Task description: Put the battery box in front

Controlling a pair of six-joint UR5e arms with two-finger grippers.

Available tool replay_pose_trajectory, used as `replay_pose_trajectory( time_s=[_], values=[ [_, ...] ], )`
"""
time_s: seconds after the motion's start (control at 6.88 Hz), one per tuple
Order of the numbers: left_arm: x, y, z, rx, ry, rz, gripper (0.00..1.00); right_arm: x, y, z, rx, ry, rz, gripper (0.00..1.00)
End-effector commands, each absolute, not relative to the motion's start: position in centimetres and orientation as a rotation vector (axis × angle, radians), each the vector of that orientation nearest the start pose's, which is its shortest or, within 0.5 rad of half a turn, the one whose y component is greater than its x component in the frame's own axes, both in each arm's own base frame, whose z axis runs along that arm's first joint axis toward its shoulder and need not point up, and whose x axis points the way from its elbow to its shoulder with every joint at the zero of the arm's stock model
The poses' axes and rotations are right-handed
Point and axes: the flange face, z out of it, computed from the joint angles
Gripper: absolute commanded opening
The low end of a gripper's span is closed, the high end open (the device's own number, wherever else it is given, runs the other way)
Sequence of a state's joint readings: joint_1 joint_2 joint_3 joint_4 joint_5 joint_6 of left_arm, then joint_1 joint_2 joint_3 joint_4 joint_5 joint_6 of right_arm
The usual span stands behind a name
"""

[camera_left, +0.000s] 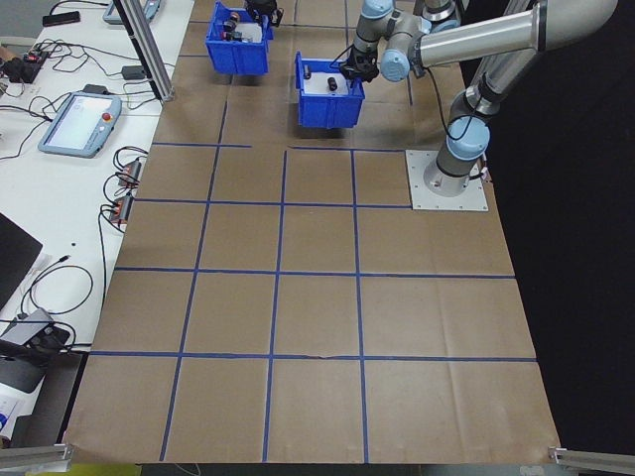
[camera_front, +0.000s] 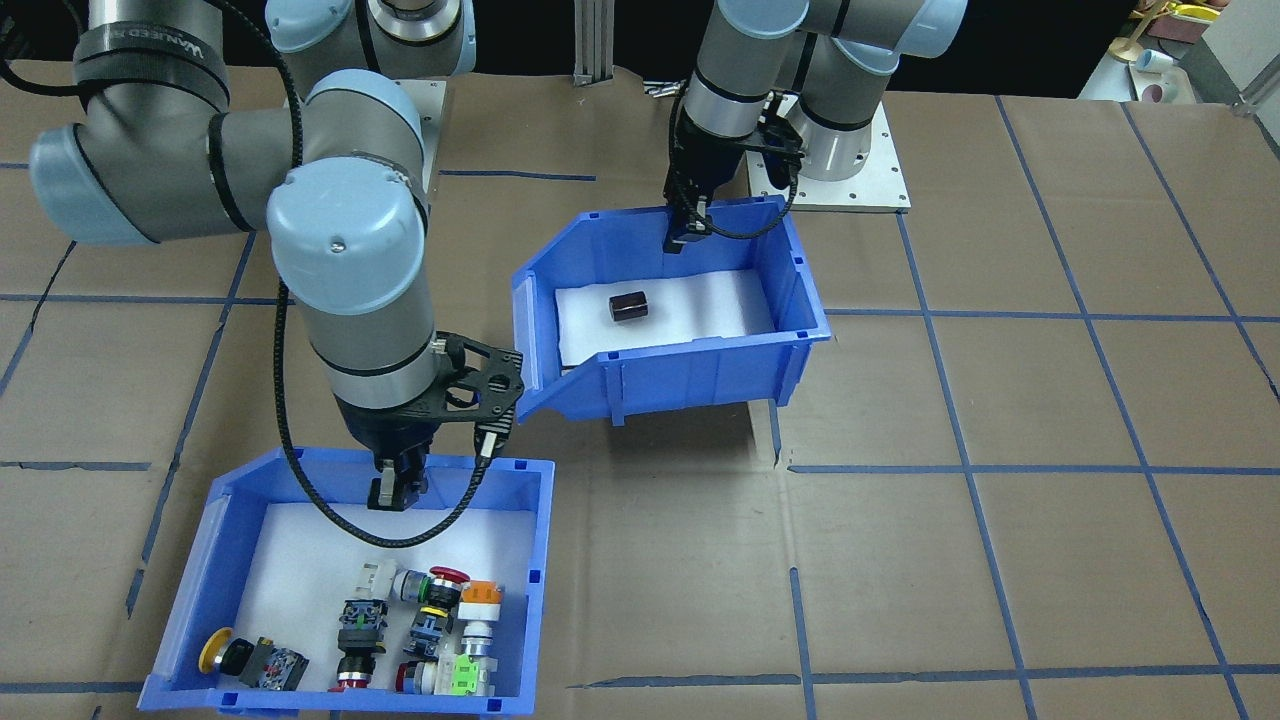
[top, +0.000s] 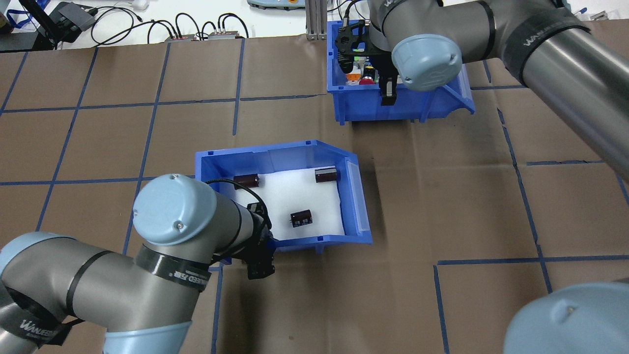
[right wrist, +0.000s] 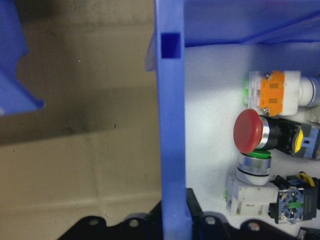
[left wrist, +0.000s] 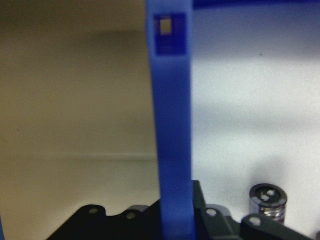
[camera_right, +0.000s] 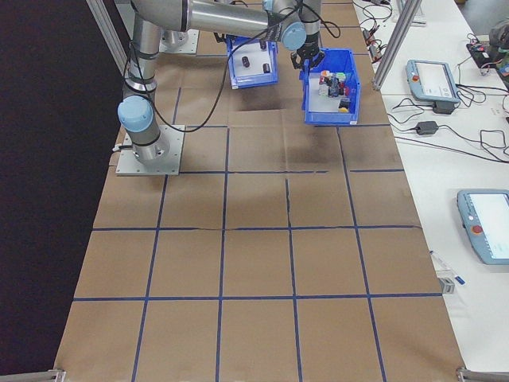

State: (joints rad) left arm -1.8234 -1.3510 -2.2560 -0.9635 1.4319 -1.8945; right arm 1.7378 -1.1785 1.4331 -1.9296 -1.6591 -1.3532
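Left pincer (top: 259, 265) is clamped on the near wall of the battery box (top: 354, 196); my wrist view shows that blue wall running between the jaws. I judge the box lifted, since a shadow lies under it in the front view. Right pincer (camera_front: 397, 492) grips the wall of the switch bin (camera_front: 200, 590) the same way. The battery box sits nearer the robot than the switch bin. I expect stiff, light plastic, though held by one wall it may tilt, and the loose batteries (top: 301, 218) could roll on the white foam. Brown paper with blue tape lines covers the worktop (camera_front: 1000, 560), with cables and pendants beyond the switch bin.
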Motion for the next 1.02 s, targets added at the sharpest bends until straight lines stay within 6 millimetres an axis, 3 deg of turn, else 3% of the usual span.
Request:
replay_pose_trajectory(
  time_s=[0.0,0.15,0.29,0.58,0.73,0.87],
  values=[
    [-21.2,-38.4,33.4,-2.473,2.279,0.124,0.00,17.7,-62.8,38.6,-2.283,2.359,-0.050,0.02],
    [-21.9,-42.4,34.2,-2.474,2.289,0.117,0.00,14.4,-63.0,38.7,-2.310,2.321,-0.016,0.03],
    [-22.9,-45.2,33.7,-2.454,2.296,0.135,0.00,10.9,-62.6,39.2,-2.324,2.306,-0.004,0.03],
    [-23.9,-49.6,32.0,-2.439,2.302,0.170,0.00,5.7,-59.7,39.1,-2.352,2.246,0.027,0.03],
    [-25.2,-51.7,31.6,-2.439,2.333,0.240,0.00,4.3,-57.7,38.6,-2.357,2.218,0.047,0.03],
    [-26.9,-52.3,29.8,-2.392,2.349,0.265,0.00,3.7,-55.3,38.0,-2.345,2.205,0.062,0.02]
  ],
)
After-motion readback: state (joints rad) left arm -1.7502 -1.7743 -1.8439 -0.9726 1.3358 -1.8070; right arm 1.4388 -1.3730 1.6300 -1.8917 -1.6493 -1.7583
